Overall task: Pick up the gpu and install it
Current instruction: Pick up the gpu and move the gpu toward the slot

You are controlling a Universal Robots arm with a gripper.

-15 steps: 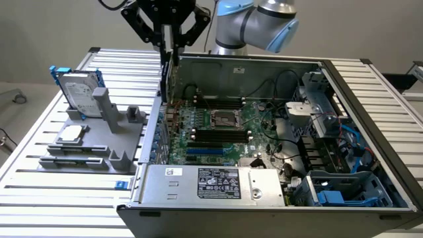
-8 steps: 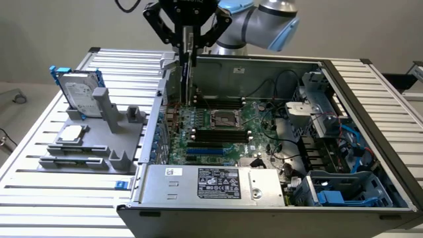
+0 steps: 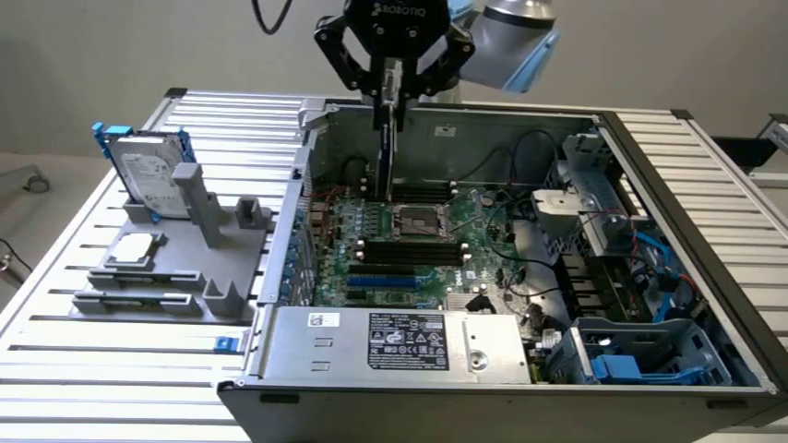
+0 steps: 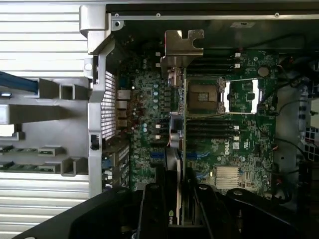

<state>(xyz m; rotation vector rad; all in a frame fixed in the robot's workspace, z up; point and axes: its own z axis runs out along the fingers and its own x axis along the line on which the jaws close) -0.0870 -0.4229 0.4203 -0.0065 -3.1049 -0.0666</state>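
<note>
My gripper (image 3: 391, 88) hangs over the open computer case (image 3: 286, 231), shut on the gpu (image 3: 386, 148). The card is thin and dark and hangs edge-on, straight down from the fingers. Its lower end is above the green motherboard (image 3: 474, 217), near the CPU socket (image 3: 419, 220) and not touching anything. In the wrist view the gpu (image 4: 177, 134) runs away from my gripper (image 4: 177, 209) as a narrow strip. Its silver metal bracket (image 4: 183, 47) is at the far end, over the board. A blue slot (image 3: 382, 277) lies on the board nearer the case front.
A grey fixture (image 3: 185, 277) stands at the exterior view's left of the case. It holds a silver hard drive in a blue frame (image 3: 154, 180) and a small square silver chip (image 3: 136, 245). A power supply (image 3: 400, 341) fills the case front. Cables and drive cages (image 3: 615, 277) are on the right.
</note>
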